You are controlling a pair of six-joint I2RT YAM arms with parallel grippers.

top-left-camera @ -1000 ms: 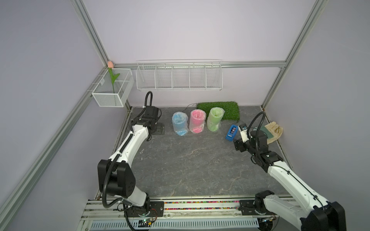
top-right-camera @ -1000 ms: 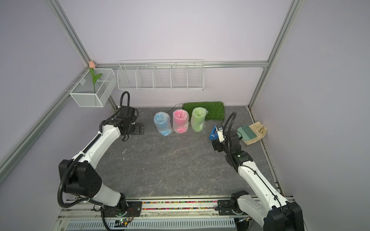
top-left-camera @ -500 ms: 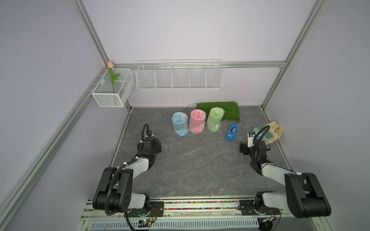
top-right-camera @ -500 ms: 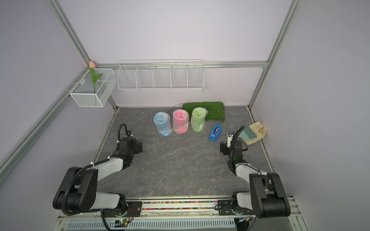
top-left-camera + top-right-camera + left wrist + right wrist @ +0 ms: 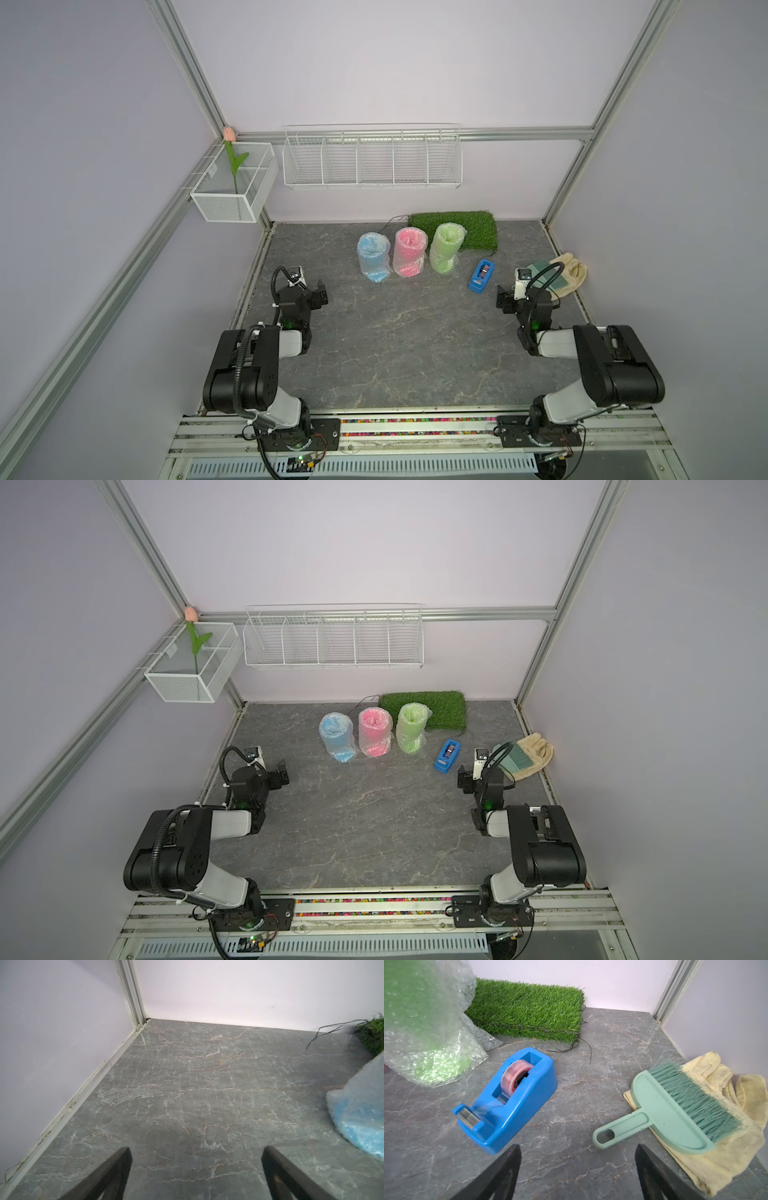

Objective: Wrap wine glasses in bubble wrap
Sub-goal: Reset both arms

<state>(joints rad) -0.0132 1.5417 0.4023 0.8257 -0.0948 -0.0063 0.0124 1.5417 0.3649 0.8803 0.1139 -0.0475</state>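
- Jaws apart on both sides, nothing between them: left gripper (image 5: 196, 1148) over bare table (image 5: 187, 1084), right gripper (image 5: 577, 1145) over stone just short of tape dispenser (image 5: 508, 1093) and brush (image 5: 670, 1109).
- Both arms folded low by the front rail, well apart from the goblets. Reads as a rest pose, not a reach.
- Task things: blue goblet (image 5: 373, 257), pink goblet (image 5: 409, 251), green goblet (image 5: 445, 248) upright in a row at rear-centre, each inside its own tube of bubble wrap (image 5: 436, 1059). Tube tops open, colour shows thru.
- Neighbours in the row are touching or nearly; can't tell which.
- Green one stands just in front of grass mat (image 5: 478, 230), base on stone.
- Judgement: all 3 look wrapped, task prob done. Whether tape holds the seams: can't tell.
- Dispenser sits near green goblet on right-arm side, likely kept there for sealing wrap.
- Brush lies on a yellow cloth (image 5: 716, 1157) by the right wall; no part in the task AFAICT.
- Wire rack (image 5: 372, 160) and mesh basket (image 5: 232, 183) w/ tulip (image 5: 229, 134) hang on walls, off the table.
- No obstacle seen btw left gripper and the row; dispenser lies btw right gripper and green goblet.
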